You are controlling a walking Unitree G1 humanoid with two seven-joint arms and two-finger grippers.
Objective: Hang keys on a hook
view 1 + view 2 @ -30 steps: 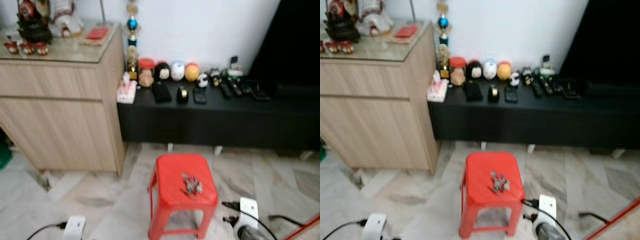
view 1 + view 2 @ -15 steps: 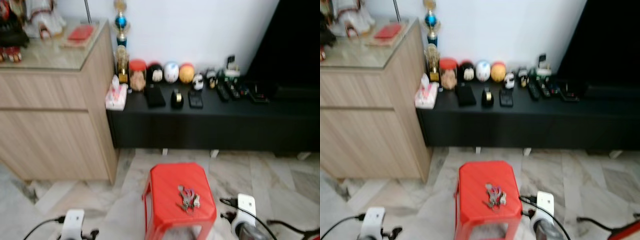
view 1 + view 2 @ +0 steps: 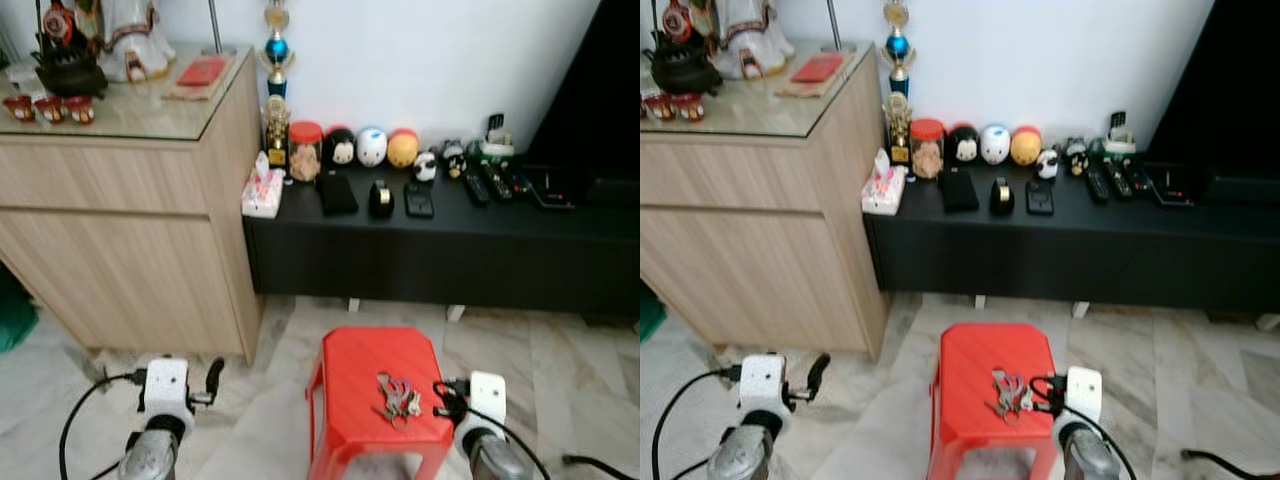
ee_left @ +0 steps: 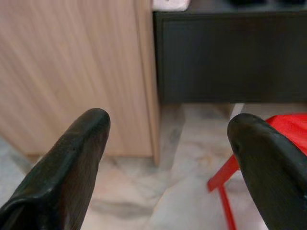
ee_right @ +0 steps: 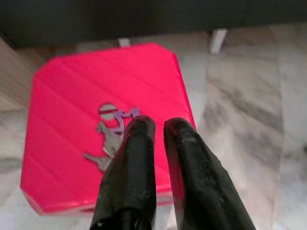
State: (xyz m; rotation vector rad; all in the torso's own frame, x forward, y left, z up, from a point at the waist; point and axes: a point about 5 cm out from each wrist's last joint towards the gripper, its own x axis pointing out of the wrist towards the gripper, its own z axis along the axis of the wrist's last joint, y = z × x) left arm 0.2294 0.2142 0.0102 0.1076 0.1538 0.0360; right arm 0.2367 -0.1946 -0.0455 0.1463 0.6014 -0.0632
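Observation:
A bunch of keys (image 3: 397, 398) lies on top of a red plastic stool (image 3: 352, 375) on the marble floor. My right gripper (image 5: 158, 122) hovers over the stool's right side, just beside the keys (image 5: 111, 132), with its fingers shut and nothing between them. In the eye views its black fingertips (image 3: 443, 391) sit at the stool's right edge, close to the keys. My left gripper (image 4: 168, 120) is wide open and empty, held low over the floor to the left of the stool, and faces the wooden cabinet (image 4: 72, 72).
A wooden cabinet (image 3: 120, 230) with figurines stands at the left. A low black bench (image 3: 440, 250) along the wall carries jars, round toys, remotes and a tissue pack (image 3: 262, 193). A dark screen (image 3: 600, 100) is at the right. A cable (image 3: 590, 462) lies on the floor.
The camera has shifted. Both arms have come up into view: the right gripper now sits by the keys on the stool, and the left is raised over the floor.

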